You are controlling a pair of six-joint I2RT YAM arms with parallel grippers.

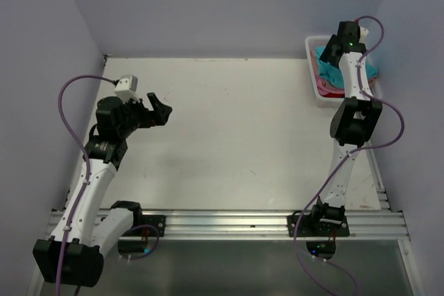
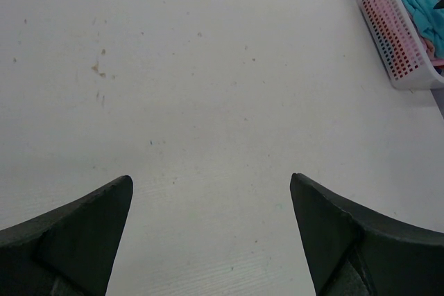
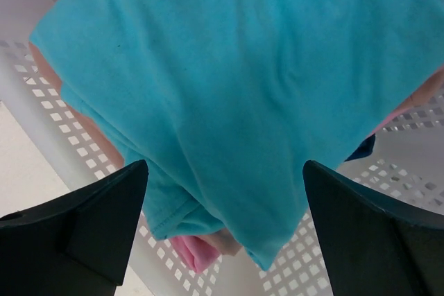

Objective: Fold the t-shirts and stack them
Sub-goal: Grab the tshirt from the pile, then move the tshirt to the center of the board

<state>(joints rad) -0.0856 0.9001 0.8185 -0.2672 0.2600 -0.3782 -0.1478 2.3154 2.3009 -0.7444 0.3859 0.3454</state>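
The t-shirts lie heaped in a white plastic basket at the table's far right. On top is a plain teal t-shirt, with pink cloth poking out beneath it and a dark blue edge to the right. The teal t-shirt and the red and pink layers also show from above. My right gripper hovers open just above the teal t-shirt, nothing between its fingers. My left gripper stands open over bare table at the left, far from the basket.
The white tabletop stretches between the two arms. Purple walls close it in at the back and both sides. The basket with the teal t-shirt sits at the left wrist view's upper right. An aluminium rail runs along the near edge.
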